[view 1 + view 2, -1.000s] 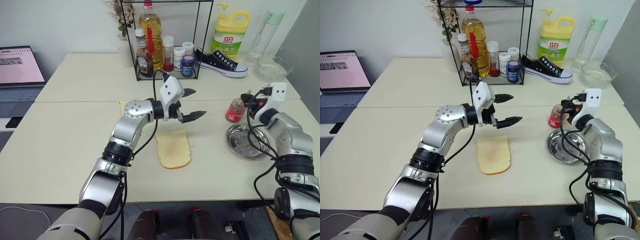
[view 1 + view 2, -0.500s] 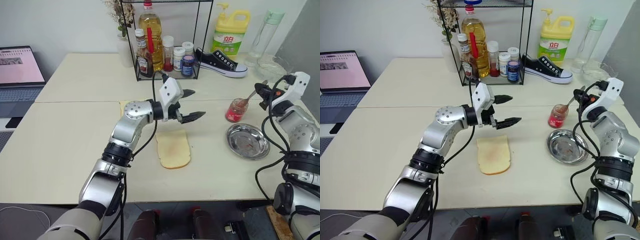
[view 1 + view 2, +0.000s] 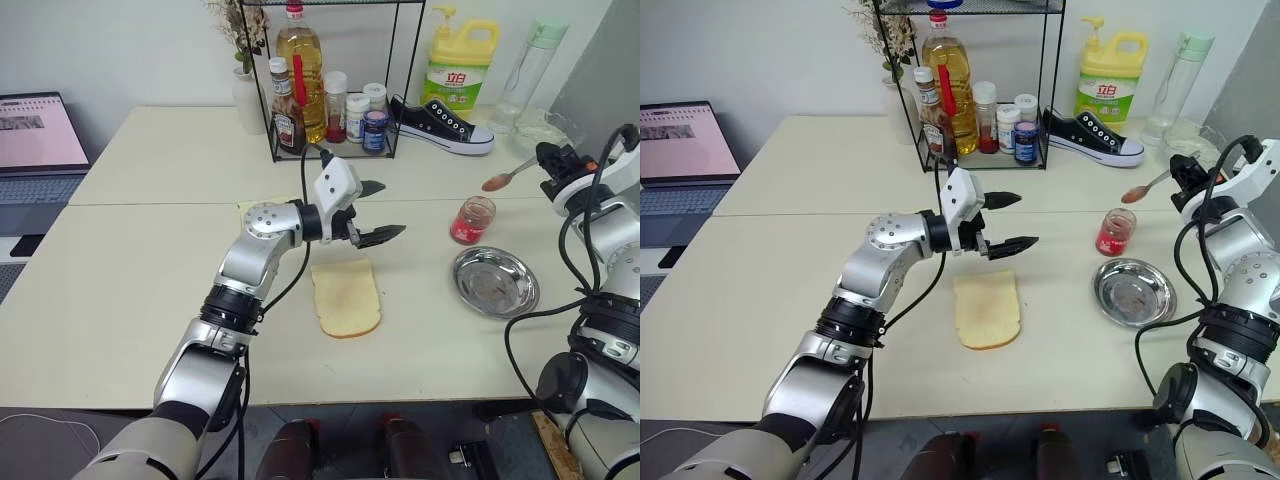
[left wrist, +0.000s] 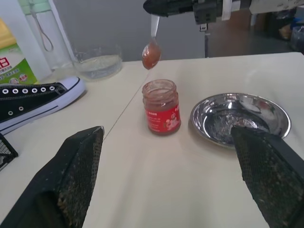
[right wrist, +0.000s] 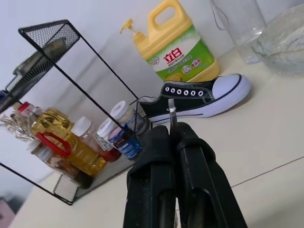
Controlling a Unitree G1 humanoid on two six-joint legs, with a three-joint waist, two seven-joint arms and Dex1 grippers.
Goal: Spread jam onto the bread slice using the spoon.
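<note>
Jam [image 4: 151, 53] sits heaped in the spoon [image 3: 507, 177], clamped in the right gripper's [image 3: 553, 166] jaws above the jar [image 3: 472, 219]; left gripper [image 3: 376, 211] hovers jaws-apart over the bread slice [image 3: 346, 299].

Pale yellow bread slice [image 3: 346, 297] with a tan crust. Silver spoon [image 3: 509, 176] bearing reddish-brown jam [image 4: 150, 54]. Red-filled clear jam jar [image 3: 472, 219]. Shiny steel dish [image 3: 495, 282]. Black-and-white sneaker [image 3: 441, 127]. Yellow detergent bottle [image 3: 461, 66], green label.
</note>
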